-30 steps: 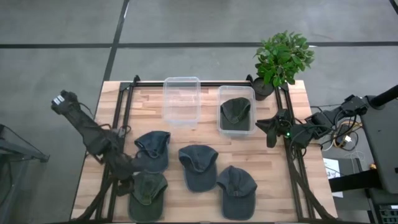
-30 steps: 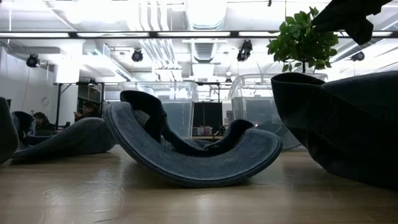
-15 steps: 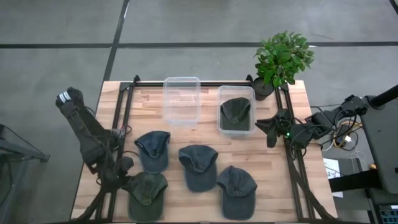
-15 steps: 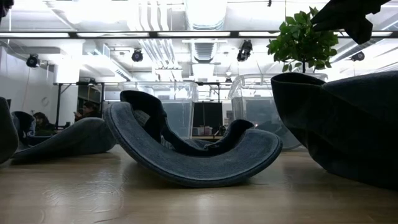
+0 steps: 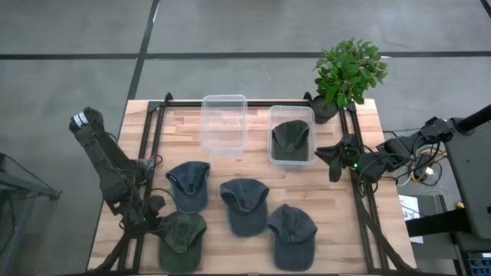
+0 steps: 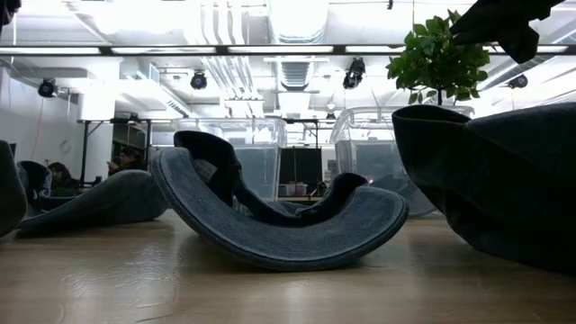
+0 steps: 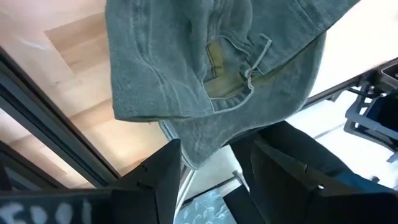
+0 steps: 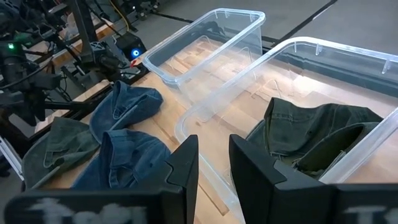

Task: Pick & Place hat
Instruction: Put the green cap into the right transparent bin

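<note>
Several hats lie on the wooden table. There are three blue ones (image 5: pixel 189 184) (image 5: pixel 245 205) (image 5: pixel 291 234) and a green hat (image 5: pixel 182 241) at the near left, which rests upturned on the table. Another green hat (image 5: pixel 291 142) lies inside the right clear bin (image 5: pixel 291 113). My left gripper (image 5: pixel 156 218) stands open just above the near-left green hat (image 7: pixel 211 68), a finger on each side of its edge. My right gripper (image 8: pixel 214 163) waits beside the right bin at the table's right. Its fingers are slightly apart with nothing between them.
An empty clear bin (image 5: pixel 223 124) stands left of the filled one. A potted plant (image 5: pixel 347 73) is at the far right corner. A black metal frame (image 5: pixel 153 123) runs along the table's edges. In the low view an upturned blue hat (image 6: pixel 279 220) fills the middle.
My left gripper has sunk a little and rolled about its own axis. It still stands over the green hat's edge and has stayed open. The hats have not moved.
</note>
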### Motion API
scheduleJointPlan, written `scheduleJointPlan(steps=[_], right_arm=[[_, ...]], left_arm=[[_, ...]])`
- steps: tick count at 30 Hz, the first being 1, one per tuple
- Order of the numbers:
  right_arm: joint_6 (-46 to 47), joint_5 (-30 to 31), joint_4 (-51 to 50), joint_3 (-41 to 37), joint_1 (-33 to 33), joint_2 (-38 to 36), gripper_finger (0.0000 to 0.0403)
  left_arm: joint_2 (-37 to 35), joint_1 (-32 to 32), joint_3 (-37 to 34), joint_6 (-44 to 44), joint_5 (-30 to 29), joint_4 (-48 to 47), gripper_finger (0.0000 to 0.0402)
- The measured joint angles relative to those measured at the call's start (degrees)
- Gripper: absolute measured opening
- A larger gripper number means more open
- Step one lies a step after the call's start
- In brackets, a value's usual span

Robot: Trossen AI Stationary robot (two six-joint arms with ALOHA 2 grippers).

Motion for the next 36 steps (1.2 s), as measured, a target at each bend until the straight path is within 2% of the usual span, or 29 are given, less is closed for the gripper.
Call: scheduleJointPlan(steps=[10, 20, 36], right_arm=[[-0.2, -0.02, 0.06, 0.0, 0.0, 0.0, 0.0086], [-0.22, -0.02, 0.06, 0.0, 0.0, 0.0, 0.0086], [-0.26, -0.02, 0.06, 0.0, -0.02, 0.02, 0.0086]], left_arm=[[2.68, -2.88, -0.02, 1.31, 3.88, -1.39, 0.0187], [9.49, -3.15, -0.06, 1.83, 3.85, 2.29, 0.0187], [15.35, -3.13, -0.06, 2.92, 3.89, 6.23, 0.0187]])
